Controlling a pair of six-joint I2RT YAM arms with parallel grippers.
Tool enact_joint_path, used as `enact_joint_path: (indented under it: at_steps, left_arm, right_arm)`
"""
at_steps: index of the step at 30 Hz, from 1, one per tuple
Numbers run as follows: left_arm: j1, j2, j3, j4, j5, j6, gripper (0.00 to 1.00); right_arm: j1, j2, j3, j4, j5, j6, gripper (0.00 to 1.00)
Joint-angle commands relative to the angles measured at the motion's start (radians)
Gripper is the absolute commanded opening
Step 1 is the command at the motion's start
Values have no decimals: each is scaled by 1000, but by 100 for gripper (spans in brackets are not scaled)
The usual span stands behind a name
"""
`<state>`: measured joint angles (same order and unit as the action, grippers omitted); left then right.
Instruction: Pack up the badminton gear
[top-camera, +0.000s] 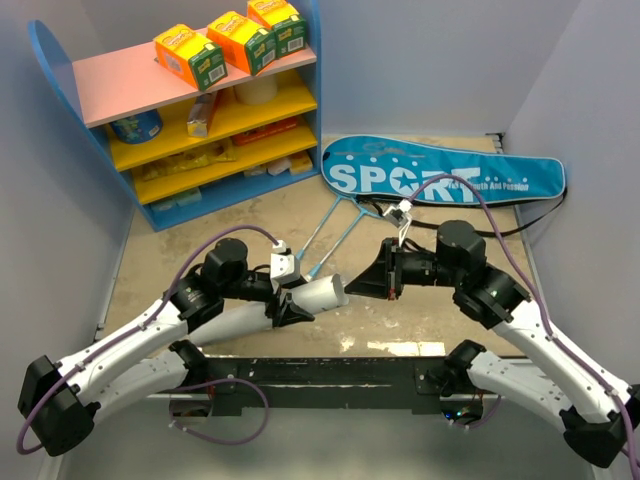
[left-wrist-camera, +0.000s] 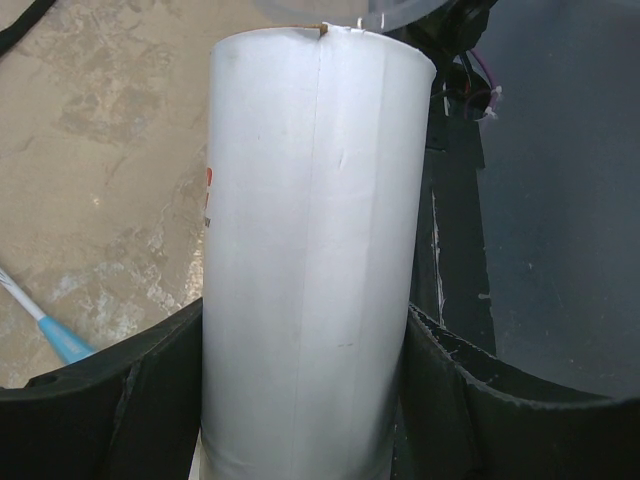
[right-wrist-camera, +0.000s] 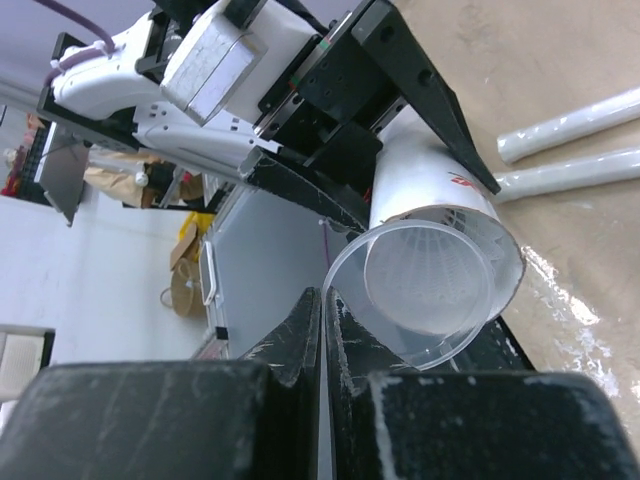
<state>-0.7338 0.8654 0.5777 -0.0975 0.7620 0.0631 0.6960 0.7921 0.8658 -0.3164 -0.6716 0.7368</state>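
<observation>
Grips white tube (top-camera: 318, 294) mid-body in wide-set left jaws, gently, as probably light, slick, dentable (thin card, seemingly), right jaws shut at clear lid (right-wrist-camera: 415, 300) rim

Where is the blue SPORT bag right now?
In the top view, the blue SPORT bag lies at the table's far right, beside the shelf, behind the rackets.

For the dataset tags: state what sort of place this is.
Probably a staged robot test cell: plain grey walls boxing in a table, a toy-like blue shelf of grocery boxes, and a SPORT bag.
</observation>
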Motion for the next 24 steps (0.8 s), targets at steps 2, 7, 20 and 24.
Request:
enact_joint_path:
  at_steps: [2,7,20,24]
  left_arm:
    - [-3,-23,39,53,39,1,0]
    - [-3,-31,37,56,40,3,0]
    - [-3,-40,36,62,57,1,0]
    - [-3,-40,36,64,60,1,0]
  right_arm:
    - [79,-7,-13,91,64,33,2]
    - [125,7,-34,106,101,33,2]
    - [131,2,-60,102,133,24,1]
    - [132,4,-73,128,130,33,0]
